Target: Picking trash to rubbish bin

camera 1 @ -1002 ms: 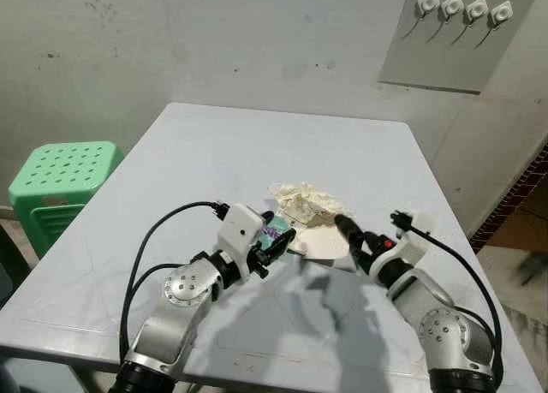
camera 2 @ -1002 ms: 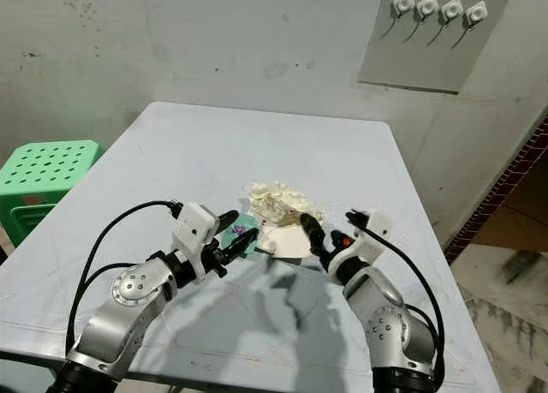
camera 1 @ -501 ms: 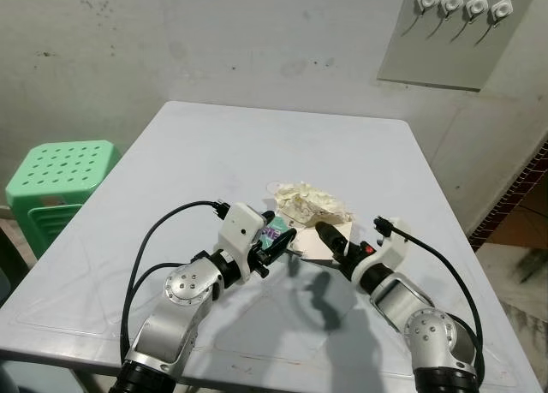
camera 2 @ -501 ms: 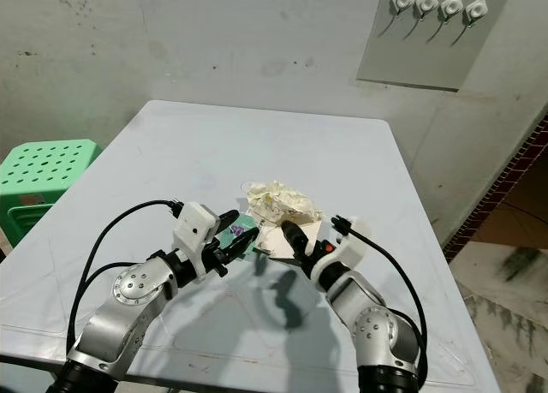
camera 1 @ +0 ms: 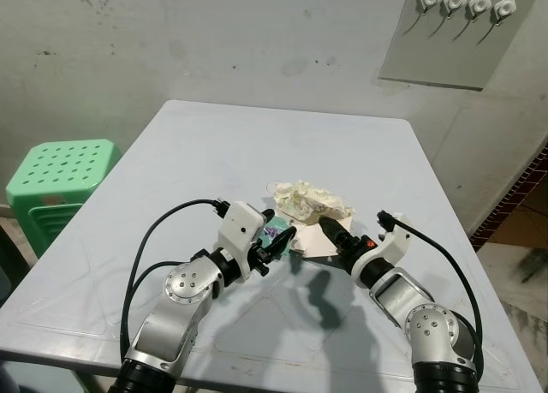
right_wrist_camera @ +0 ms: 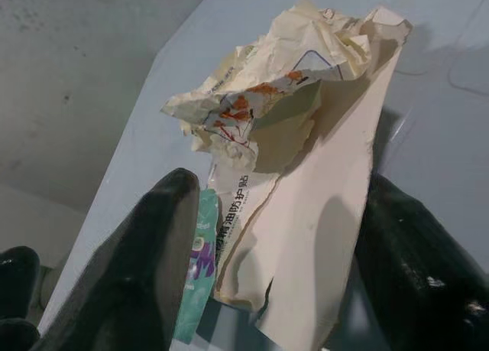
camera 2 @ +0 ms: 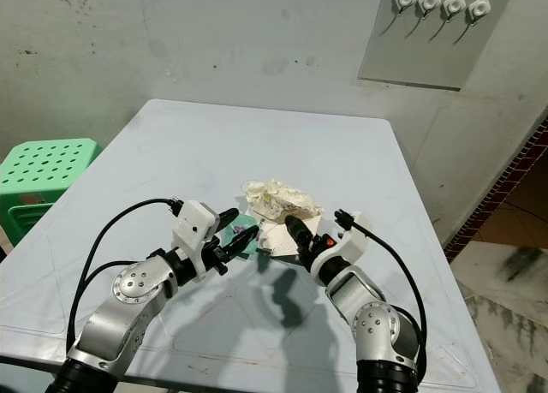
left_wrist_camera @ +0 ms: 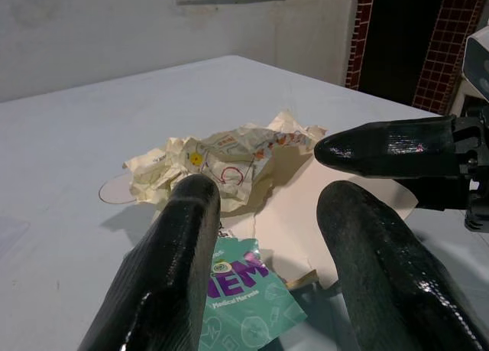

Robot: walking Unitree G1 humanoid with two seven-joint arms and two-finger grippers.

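Pale blue tabletop (camera 1: 214,153) holds crumpled cream printed paper wrapper (camera 1: 312,206) mid-table, teal sachet (left_wrist_camera: 241,294) beside it; my left gripper (camera 1: 278,239) spread over sachet, my right gripper (camera 1: 330,232) spread around wrapper, green plastic stool (camera 1: 56,183) left

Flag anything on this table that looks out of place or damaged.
A small litter pile sits mid-table: a crumpled printed wrapper on a torn cream paper sheet, with a teal sachet beside it. Both hands, left hand and right hand, are open around it.
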